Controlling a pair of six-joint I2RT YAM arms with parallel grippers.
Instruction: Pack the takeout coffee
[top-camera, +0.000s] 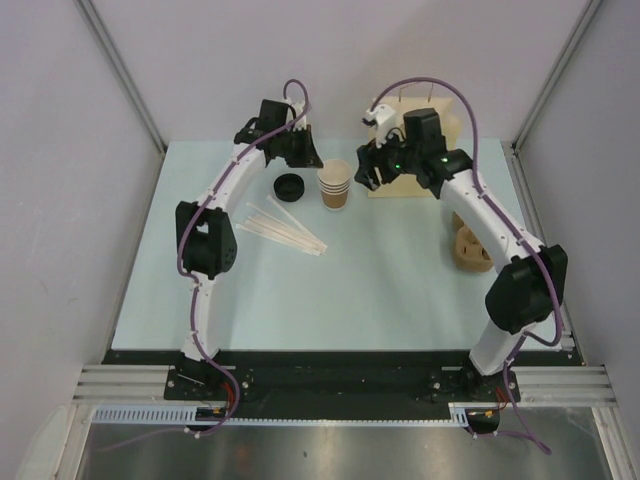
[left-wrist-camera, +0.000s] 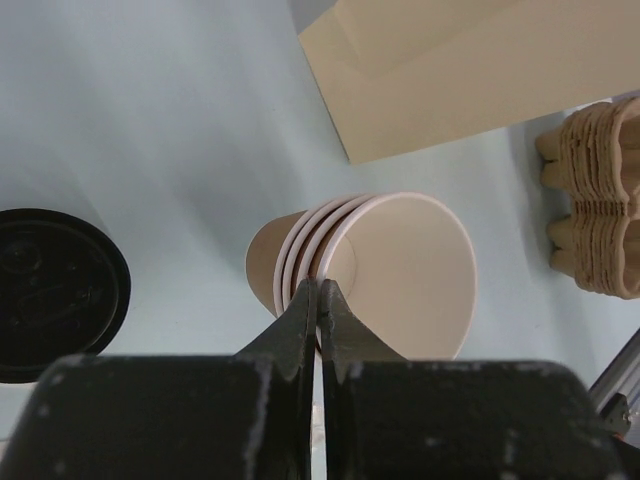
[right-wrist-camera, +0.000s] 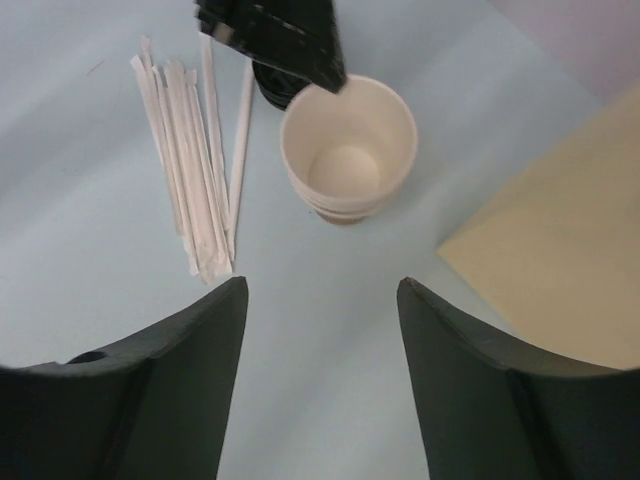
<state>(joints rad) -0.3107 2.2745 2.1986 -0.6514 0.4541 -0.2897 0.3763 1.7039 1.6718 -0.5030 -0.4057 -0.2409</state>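
Observation:
No takeout coffee shows in any view. A stack of lidless brown cups (top-camera: 335, 186) (left-wrist-camera: 370, 270) (right-wrist-camera: 348, 150) stands upright mid-table, and a loose black lid (top-camera: 289, 186) (left-wrist-camera: 55, 295) lies just to its left. My left gripper (top-camera: 308, 156) (left-wrist-camera: 320, 288) is shut, its tips right at the stack's left rim; I cannot tell whether they pinch the rim. The right gripper (top-camera: 368, 172) (right-wrist-camera: 322, 286) hangs open to the right of the stack with nothing between its fingers.
A tan paper bag (top-camera: 410, 150) (left-wrist-camera: 450, 70) (right-wrist-camera: 560, 270) stands behind the right gripper. Wrapped straws (top-camera: 285, 230) (right-wrist-camera: 190, 160) lie fanned out left of centre. A pile of pulp cup carriers (top-camera: 470, 245) (left-wrist-camera: 600, 200) sits at the right.

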